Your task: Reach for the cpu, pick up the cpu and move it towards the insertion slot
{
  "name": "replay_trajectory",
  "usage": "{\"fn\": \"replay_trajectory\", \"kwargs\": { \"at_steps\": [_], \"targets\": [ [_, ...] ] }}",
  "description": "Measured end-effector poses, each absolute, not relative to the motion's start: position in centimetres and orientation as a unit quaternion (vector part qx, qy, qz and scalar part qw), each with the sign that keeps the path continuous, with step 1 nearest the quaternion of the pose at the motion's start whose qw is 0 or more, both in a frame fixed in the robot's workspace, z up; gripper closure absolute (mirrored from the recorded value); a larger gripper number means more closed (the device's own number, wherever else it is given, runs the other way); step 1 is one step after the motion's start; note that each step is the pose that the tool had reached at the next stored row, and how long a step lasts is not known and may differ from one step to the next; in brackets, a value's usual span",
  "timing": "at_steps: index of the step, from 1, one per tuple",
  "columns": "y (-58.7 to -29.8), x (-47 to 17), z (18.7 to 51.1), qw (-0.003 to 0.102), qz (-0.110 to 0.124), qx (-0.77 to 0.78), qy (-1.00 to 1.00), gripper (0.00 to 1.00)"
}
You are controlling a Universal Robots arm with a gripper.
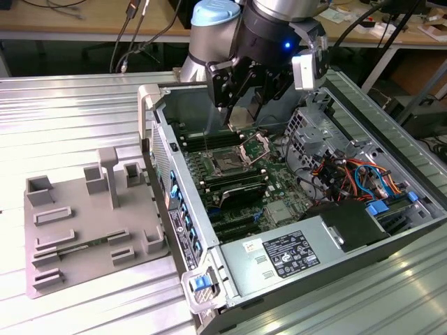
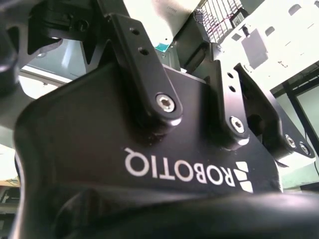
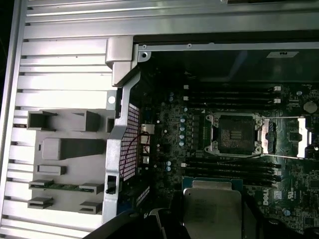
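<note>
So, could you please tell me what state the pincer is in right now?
The pincer is partly open, holding the cpu.

My arm [image 1: 209,31] is showing silver-grey tube sections with a pale blue joint cap and a small blue light glowing on the dark wrist. My matte black gripper [image 1: 246,118] is wearing silver hex screws [image 2: 165,103] along its linkage bars and white lettering.
</note>
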State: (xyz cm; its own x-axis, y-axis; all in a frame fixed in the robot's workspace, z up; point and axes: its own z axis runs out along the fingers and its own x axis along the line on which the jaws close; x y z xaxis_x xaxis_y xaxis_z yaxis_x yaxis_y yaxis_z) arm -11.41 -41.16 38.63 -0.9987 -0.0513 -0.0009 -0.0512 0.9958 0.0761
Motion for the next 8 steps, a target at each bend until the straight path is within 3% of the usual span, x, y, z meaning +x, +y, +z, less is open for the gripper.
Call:
{"fn": "replay_trajectory", "kwargs": {
  "at_steps": [8],
  "targets": [
    [-41.16, -10.72, 38.28, 0.001, -0.038, 0.026, -0.999, 0.45]
  ]
}}
